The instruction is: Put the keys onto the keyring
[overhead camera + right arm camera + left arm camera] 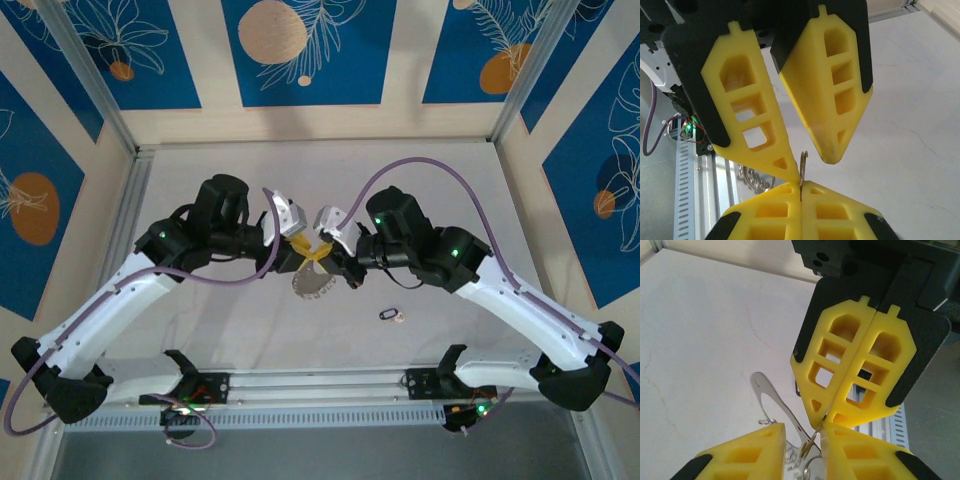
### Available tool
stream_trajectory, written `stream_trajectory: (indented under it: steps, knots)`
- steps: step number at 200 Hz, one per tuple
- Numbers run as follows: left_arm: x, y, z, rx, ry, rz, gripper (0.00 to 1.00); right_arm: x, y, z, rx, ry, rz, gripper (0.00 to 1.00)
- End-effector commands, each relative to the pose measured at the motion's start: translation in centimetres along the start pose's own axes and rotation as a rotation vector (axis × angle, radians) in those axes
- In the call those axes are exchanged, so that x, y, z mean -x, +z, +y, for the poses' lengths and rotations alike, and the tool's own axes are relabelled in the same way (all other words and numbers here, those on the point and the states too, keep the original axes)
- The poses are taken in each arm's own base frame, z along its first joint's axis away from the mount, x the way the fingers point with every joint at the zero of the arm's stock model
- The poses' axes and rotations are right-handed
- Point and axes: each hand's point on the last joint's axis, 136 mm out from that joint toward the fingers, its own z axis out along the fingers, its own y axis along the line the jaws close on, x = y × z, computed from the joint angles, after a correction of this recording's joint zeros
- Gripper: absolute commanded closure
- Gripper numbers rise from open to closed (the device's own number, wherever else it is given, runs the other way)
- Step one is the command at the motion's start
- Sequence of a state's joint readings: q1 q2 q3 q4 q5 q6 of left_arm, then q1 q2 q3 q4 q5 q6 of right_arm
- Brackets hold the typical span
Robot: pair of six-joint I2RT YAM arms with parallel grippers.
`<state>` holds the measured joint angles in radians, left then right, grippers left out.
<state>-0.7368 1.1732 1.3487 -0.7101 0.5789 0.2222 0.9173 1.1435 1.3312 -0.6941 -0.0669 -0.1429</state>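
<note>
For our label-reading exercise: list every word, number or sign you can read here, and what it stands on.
No text can be read.
Whitish tag on the keys: too small to read.
The keyring: no legible stamp.
Wall panels: flower drawings, no lettering.

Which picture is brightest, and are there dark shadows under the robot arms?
Top external view: even light, only faint soft shadows on the table under the arms. Left wrist view: the table looks brightest, nearly washed out, and the keyring glints. Right wrist view: the left pincer is duller yellow on its shaded faces.
</note>
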Motion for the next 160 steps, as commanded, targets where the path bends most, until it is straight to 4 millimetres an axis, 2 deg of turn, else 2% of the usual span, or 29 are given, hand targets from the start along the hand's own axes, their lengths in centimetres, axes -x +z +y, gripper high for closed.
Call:
stream_trajectory:
  steps: [1,32,87,128,160]
  knots:
    - [-1.3,0.3,-0.4,-0.039,-0.003,0.049,0.75,3.0,-1.0,1.3,0.057,-0.06,-0.09,1.0]
    - [-1.4,0.3,-0.7,-0.051,-0.001,0.052,0.83,3.4,-1.4,1.5,0.069,-0.059,-0.103,1.0]
    - [-2.1,0.2,-1.1,-0.071,-0.015,0.065,0.86,3.7,-1.5,1.5,0.072,-0.058,-0.116,1.0]
    - [-2.4,0.0,-1.6,-0.09,-0.019,0.075,1.0,3.9,-1.7,1.4,0.069,-0.062,-0.127,1.0]
    - [-2.3,-0.1,-2.1,-0.108,-0.017,0.068,1.0,4.2,-1.8,1.2,0.07,-0.047,-0.146,1.0]
